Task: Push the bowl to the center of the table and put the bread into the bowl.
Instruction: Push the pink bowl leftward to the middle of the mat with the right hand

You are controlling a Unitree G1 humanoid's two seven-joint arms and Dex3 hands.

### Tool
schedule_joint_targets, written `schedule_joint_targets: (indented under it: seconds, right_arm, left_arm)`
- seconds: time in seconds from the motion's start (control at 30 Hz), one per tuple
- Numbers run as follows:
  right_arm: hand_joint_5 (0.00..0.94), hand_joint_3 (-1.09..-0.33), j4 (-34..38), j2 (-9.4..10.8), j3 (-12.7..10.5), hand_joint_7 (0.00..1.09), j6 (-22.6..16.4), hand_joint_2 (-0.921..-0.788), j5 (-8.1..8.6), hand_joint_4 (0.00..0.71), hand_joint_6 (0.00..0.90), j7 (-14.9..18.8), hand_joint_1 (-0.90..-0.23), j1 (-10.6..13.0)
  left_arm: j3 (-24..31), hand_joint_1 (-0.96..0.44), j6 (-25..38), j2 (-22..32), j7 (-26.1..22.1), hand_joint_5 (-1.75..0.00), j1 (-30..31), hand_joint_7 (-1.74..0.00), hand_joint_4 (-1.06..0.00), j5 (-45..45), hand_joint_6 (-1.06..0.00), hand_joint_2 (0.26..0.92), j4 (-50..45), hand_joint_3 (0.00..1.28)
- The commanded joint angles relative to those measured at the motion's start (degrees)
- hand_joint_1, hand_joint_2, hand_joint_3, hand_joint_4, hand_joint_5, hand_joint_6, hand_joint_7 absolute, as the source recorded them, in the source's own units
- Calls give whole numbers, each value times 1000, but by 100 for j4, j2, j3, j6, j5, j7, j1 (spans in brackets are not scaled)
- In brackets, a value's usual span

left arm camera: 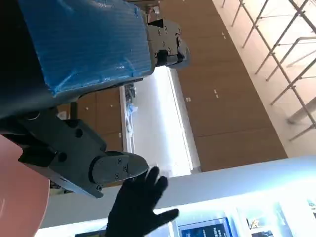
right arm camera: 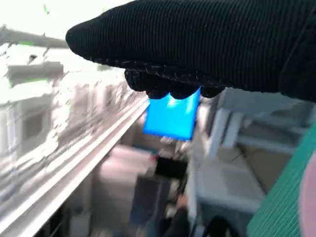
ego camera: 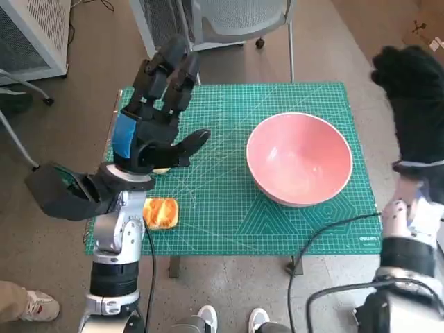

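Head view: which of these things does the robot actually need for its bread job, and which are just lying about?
Needed:
- round pink bowl
- orange-brown piece of bread
- green cutting mat on the table
- left hand, right hand

Lying about:
- grey chair
- black cable
- a person's white shoes

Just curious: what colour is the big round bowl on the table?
Pink: the round bowl shows best in the head view.

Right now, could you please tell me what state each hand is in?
Left hand: open, fingers spread, holding nothing.
Right hand: open, raised beside the table, holding nothing.
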Motion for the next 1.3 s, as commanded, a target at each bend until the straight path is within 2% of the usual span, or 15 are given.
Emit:
schedule_joint_targets:
  seconds: [0.03, 0.17, 0.37, 0.67, 0.9, 1.1, 1.3]
  right_arm:
    - [4, -789, 1217, -229, -82, 4, 191, -921, -335, 246, 356, -760, -646, -173]
    - [2, -789, 1658, -252, -105, 2, 497, -921, -456, 243, 352, -1223, -638, -199]
    - [0, -789, 1991, -156, -130, 1, 891, -921, -582, 221, 342, -1536, -624, -119]
    - [0, -787, 2184, 92, -184, 0, 1504, -921, -625, 164, 313, -1704, -625, 81]
    - [5, -792, 2215, 387, -242, 8, 1780, -921, -607, 164, 324, -1834, -597, 144]
    - [6, -792, 2219, 678, -281, 10, 1925, -921, -604, 169, 330, -1845, -585, 133]
    - [13, -778, 2194, 973, -283, 21, 1990, -921, -608, 191, 353, -1852, -585, 27]
  left_arm:
    - [27, -178, -123, -8, -16, -1, -103, -442, -14, 11, 1, 629, 39, 603]
    - [38, -174, -112, -5, -13, 0, -86, -436, -13, -12, 1, 628, -1, 609]
    - [60, -170, -87, 7, -9, 0, -55, -433, -8, -53, 1, 625, -71, 617]
    - [82, -170, -39, 30, 28, 1, 35, -421, 1, -69, 1, 618, -224, 632]
    - [113, -170, 22, 73, 56, 1, 115, -423, 1, -71, 1, 614, -357, 640]
    - [139, -171, 107, 123, 116, 0, 202, -425, 0, -62, 1, 611, -528, 647]
    - [162, -179, 151, 163, 182, -3, 286, -429, -6, -13, 1, 608, -657, 654]
